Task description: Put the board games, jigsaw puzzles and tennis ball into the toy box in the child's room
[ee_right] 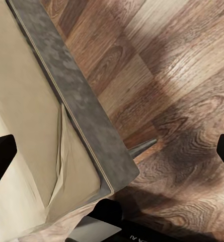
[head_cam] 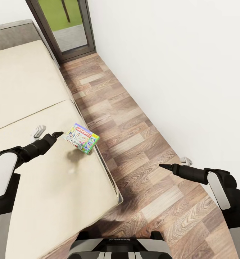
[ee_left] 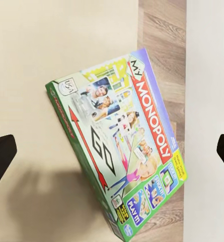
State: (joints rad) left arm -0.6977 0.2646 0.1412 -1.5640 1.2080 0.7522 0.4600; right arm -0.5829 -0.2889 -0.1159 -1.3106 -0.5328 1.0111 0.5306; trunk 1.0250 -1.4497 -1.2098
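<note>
- The board game (ee_left: pixel 119 146) carries the word "MONOPOLY" in white on a red band across its lid, and a big "GO" with a red arrow beside it. Smaller print, "PLAY IT!" by the look of it, sits near one corner, but it is too small to be sure.
- One board game shows in the head view (head_cam: pixel 81 137), a single flat rectangular box.
- Its lid is green with a purple edge, crowded with photos of children and small yellow and blue panels. The side wall seen in the left wrist view is green with red lettering I cannot read.
- It lies on the bed (head_cam: pixel 26 108) right at the mattress edge nearest the floor (head_cam: pixel 134 126), tilted, with one corner poking past the edge over the wood planks.
- The bed has a plain beige mattress and a grey frame (ee_right: pixel 76 96); one dark tapered leg (ee_right: pixel 142 147) shows under its corner in the right wrist view.
- The left gripper (head_cam: pixel 57 134) hangs over the mattress just beside the game, apart from it. In its wrist view the two dark fingertips (ee_left: pixel 1 156) stand at opposite sides of the picture, spread wide, with the game between and beyond them.
- The right gripper (head_cam: pixel 165 167) hovers over the floor, well apart from the bed. Its fingertips (ee_right: pixel 1 156) also stand wide, holding nothing.
- A white wall (head_cam: pixel 170 72) runs along the floor, and a dark-framed glass door (head_cam: pixel 66 28) stands at the far end, green showing through it.
</note>
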